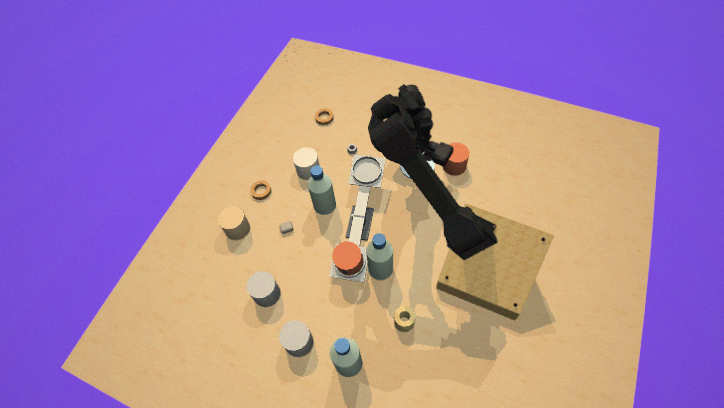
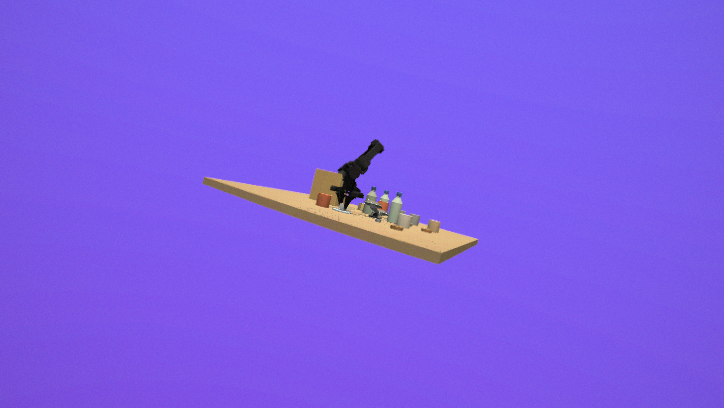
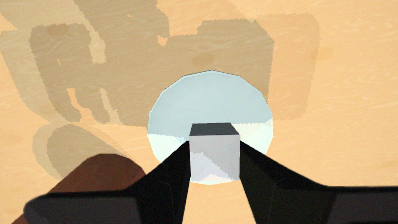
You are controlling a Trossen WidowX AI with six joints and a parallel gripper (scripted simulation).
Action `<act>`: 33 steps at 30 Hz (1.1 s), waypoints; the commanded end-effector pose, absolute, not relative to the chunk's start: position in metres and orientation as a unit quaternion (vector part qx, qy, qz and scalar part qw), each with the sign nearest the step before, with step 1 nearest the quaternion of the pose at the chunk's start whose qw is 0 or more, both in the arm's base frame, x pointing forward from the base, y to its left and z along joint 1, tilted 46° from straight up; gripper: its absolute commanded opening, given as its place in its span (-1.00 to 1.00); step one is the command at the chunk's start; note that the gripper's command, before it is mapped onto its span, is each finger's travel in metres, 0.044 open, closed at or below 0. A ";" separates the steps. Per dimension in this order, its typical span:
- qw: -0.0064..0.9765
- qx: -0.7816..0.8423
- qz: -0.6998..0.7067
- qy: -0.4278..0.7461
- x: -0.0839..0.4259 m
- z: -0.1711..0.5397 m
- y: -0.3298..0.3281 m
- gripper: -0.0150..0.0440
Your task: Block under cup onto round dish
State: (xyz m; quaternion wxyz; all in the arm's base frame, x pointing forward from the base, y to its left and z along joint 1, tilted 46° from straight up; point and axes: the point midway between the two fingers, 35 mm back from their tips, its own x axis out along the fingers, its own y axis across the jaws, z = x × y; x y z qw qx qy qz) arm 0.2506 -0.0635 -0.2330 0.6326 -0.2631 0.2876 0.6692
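Observation:
My gripper (image 3: 212, 145) (image 2: 343, 204) is shut on the grey block (image 3: 215, 162), low over the round pale dish (image 3: 210, 97) (image 1: 432, 165). I cannot tell whether the block touches the dish. The arm hides the gripper and part of the dish in the top view. One red cup (image 1: 456, 159) (image 2: 324, 200) (image 3: 107, 172) stands on the table beside the dish. The other red cup (image 1: 347, 256) stands on the near end of the balance (image 1: 361, 200). The far pan (image 1: 366, 170) of the balance holds no cup.
Bottles (image 1: 322, 195) (image 1: 380, 261) stand on both sides of the balance, with another bottle (image 1: 346, 358) nearer. Several pale cylinders (image 1: 306, 161) (image 1: 233, 221) stand at the left. A metal nut (image 1: 352, 149) lies by the far pan. A wooden block (image 1: 511, 258) is under the arm's base.

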 end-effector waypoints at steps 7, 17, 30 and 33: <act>0.633 -0.264 0.669 0.287 0.251 -0.233 -0.064 0.31; 0.647 -0.263 0.650 0.297 0.261 -0.226 -0.076 1.00; 0.635 -0.260 0.668 0.289 0.254 -0.185 -0.110 1.00; 0.638 -0.259 0.664 0.291 0.254 -0.160 -0.133 1.00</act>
